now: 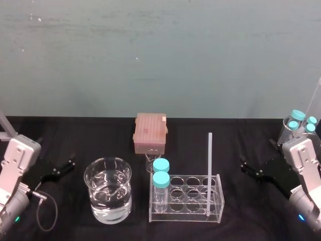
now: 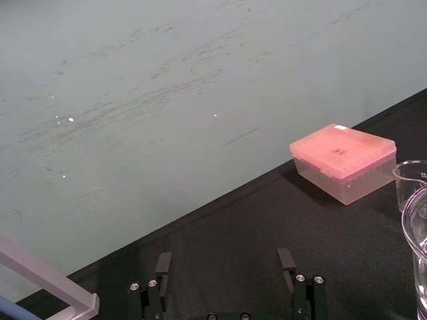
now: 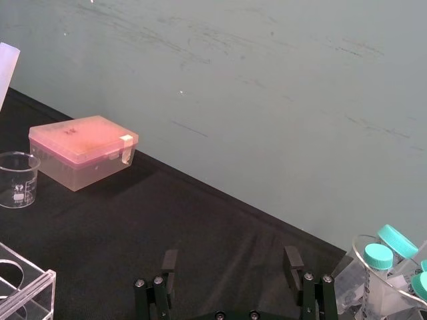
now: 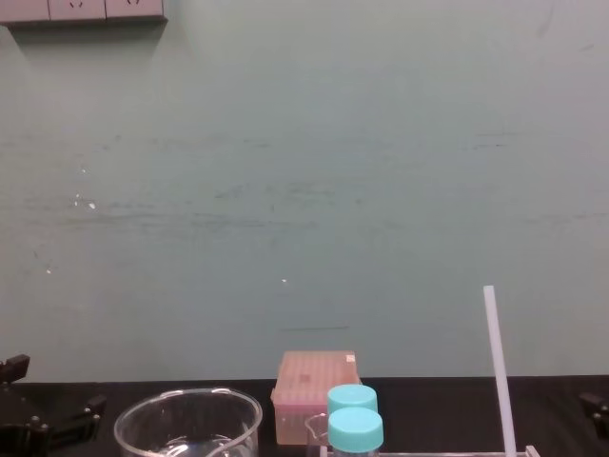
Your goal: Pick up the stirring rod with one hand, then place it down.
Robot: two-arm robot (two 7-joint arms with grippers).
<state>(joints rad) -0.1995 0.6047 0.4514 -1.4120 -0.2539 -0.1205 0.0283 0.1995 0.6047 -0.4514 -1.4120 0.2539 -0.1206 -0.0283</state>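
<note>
Head view, table: the black table [image 1: 235, 133] runs from the teal wall [image 1: 160, 50] to the front edge, with an arm toward each side edge.
Head view, left pincer: here's the left pincer [image 1: 66, 168], low toward the table's left edge, jaws spread and holding nothing.
Head view, right pincer: the right pincer [image 1: 247, 169] sits toward the right edge, also spread and holding nothing, well apart from the rack.
Head view, stirring rod: the stirring rod [image 1: 209, 170] stands upright in the right end of the clear rack [image 1: 185, 217], near the front edge and right of the middle. Its top rises far above the rack.
Head view, open room: there's a bare black lane between the rack and the right pincer, and another between the water beaker [image 1: 108, 190] and the left pincer.
Head view, neighbours: two blue-capped vials [image 1: 161, 173] fill the rack's left end. The pink box [image 1: 150, 131] sits toward the back edge with a small beaker [image 1: 149, 161] just in front of it. A tub of capped tubes [image 1: 300, 123] is at the back right corner.
Left wrist view, pincer: its fingers [image 2: 163, 263] are wide apart over bare table, with the pink box beyond.
Right wrist view, pincer: its fingers [image 3: 291, 259] are wide too, bare table ahead, the rack corner on one side and the capped tubes on the other.
Chest view, rod: it's close to upright and stands well above the vial caps against the wall.
Chest view, room: the wall is plain and scuffed, with outlet plates [image 4: 81, 9] up in one corner.
</note>
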